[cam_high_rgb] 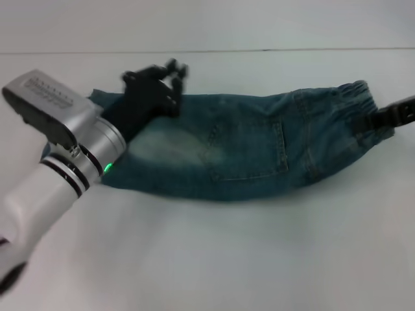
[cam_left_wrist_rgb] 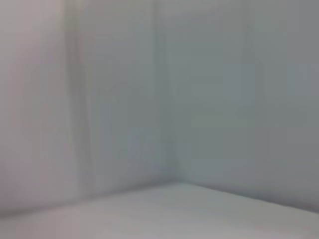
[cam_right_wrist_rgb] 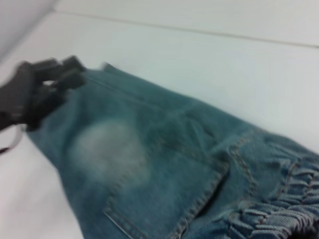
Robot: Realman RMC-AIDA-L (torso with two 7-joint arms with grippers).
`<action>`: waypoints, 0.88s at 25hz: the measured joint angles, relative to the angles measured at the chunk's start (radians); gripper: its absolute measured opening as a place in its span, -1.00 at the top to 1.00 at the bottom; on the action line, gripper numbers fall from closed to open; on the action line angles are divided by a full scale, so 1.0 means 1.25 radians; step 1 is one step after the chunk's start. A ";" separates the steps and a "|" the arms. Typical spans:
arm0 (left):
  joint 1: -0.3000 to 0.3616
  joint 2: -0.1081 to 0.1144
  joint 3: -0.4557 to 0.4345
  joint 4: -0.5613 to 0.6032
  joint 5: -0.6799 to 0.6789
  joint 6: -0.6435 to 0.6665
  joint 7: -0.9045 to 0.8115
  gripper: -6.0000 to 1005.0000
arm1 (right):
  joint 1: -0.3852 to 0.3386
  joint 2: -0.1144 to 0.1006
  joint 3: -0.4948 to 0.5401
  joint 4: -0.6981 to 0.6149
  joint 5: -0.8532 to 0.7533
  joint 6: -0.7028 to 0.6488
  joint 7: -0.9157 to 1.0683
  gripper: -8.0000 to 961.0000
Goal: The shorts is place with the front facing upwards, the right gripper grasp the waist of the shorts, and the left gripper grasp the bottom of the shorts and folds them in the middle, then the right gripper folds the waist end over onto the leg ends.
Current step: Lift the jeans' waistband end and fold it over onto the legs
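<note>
No brand, label or writing reads clearly anywhere here; the silver housing on the left wrist carries a row of marks, too small to make out.

The shorts (cam_high_rgb: 246, 146) lie across the white worktop (cam_high_rgb: 214, 259), already doubled lengthwise into one long band, a tan-stitched pocket (cam_high_rgb: 249, 152) facing up and a pale faded patch (cam_high_rgb: 170, 139) beside it. The waist (cam_high_rgb: 353, 103), puckered and gathered, sits at the robot's right; the leg ends (cam_high_rgb: 104, 103) lie at its left.

Left gripper (cam_high_rgb: 174, 81) hangs over the far edge of the denim near the leg ends, black fingers (cam_high_rgb: 176, 67) spread apart, nothing between them. From the head view I can't tell if the tips touch the cloth. The right wrist view shows that same claw (cam_right_wrist_rgb: 45, 82) at the far end of the garment, over the hem corner.

Right gripper (cam_high_rgb: 379, 120) comes in low from the right edge, its black body right against the waistband. Its fingers are clamped on the ruffled denim. In the right wrist view the ruffles (cam_right_wrist_rgb: 279, 209) fill the near corner.

Left wrist view: only blank pale surfaces.
</note>
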 joint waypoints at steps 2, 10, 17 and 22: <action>-0.008 0.000 -0.103 -0.072 -0.030 -0.005 0.166 0.42 | 0.000 -0.012 0.020 -0.006 0.036 -0.044 -0.002 0.80; -0.020 0.000 -0.178 -0.192 0.056 -0.075 0.384 0.91 | 0.014 -0.023 0.062 -0.060 0.079 -0.128 0.014 0.80; -0.018 0.000 -0.197 -0.261 0.070 -0.111 0.396 0.99 | 0.049 -0.021 0.095 -0.130 0.109 -0.209 0.047 0.80; -0.026 0.000 -0.248 -0.315 0.145 -0.170 0.394 0.99 | 0.075 -0.019 0.091 -0.150 0.111 -0.215 0.060 0.80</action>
